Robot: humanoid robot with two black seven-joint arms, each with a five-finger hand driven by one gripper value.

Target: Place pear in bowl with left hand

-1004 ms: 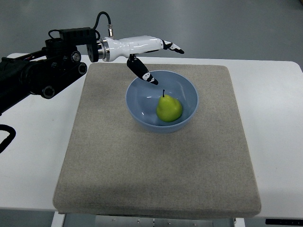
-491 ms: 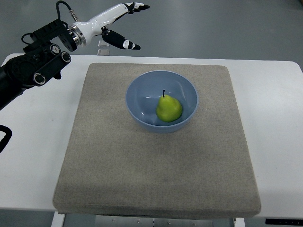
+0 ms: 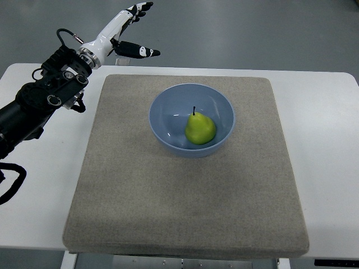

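Observation:
A green pear (image 3: pixel 200 129) with a dark stem stands upright inside the blue bowl (image 3: pixel 166 101), right of the bowl's middle. The bowl rests on the upper middle of a grey mat (image 3: pixel 185 202). My left hand (image 3: pixel 136 31), white with black fingertips, is raised beyond the mat's far left corner, well up and left of the bowl. Its fingers (image 3: pixel 140 51) are spread and hold nothing. Its black arm (image 3: pixel 39 101) comes in from the left edge. The right arm is out of view.
The grey mat covers most of a white table (image 3: pixel 328 145), with bare table strips on the left and right. Grey floor lies beyond the table's far edge.
My left hand has pulled back from just over the bowl's far rim, up and to the left, past the mat's corner. The pear and bowl have not moved.

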